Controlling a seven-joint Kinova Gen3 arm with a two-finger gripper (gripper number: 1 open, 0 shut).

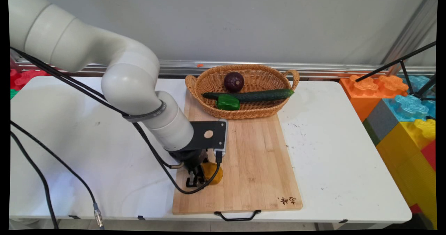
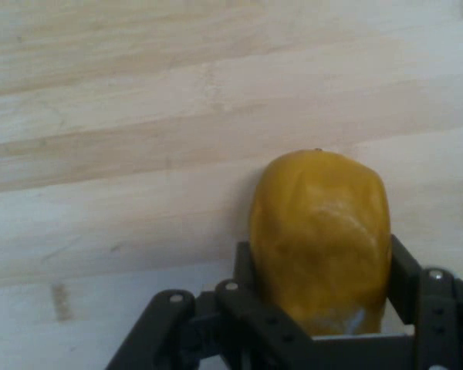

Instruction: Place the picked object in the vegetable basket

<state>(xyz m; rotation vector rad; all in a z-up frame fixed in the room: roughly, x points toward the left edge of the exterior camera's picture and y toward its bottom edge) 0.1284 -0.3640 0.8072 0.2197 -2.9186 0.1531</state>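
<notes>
My gripper [image 1: 204,179] reaches down to the near left part of a wooden cutting board [image 1: 251,158]. It is shut on a yellow, oval fruit [image 1: 214,174] that rests on the board. In the hand view the yellow fruit [image 2: 320,223] fills the space between the gripper [image 2: 320,266] fingers, one black finger [image 2: 245,266] against each side, with the board's pale wood [image 2: 139,116] behind it. At the board's far end stands a wicker basket [image 1: 251,114] holding a dark red onion [image 1: 233,81], a long cucumber [image 1: 258,95] and a green pepper [image 1: 228,102].
Large coloured foam blocks [image 1: 400,116] stand off the table's right edge, with a black tripod leg [image 1: 400,62] above them. A black handle [image 1: 237,216] juts from the board's near edge at the table front. Black cables [image 1: 69,169] hang across the left of the table.
</notes>
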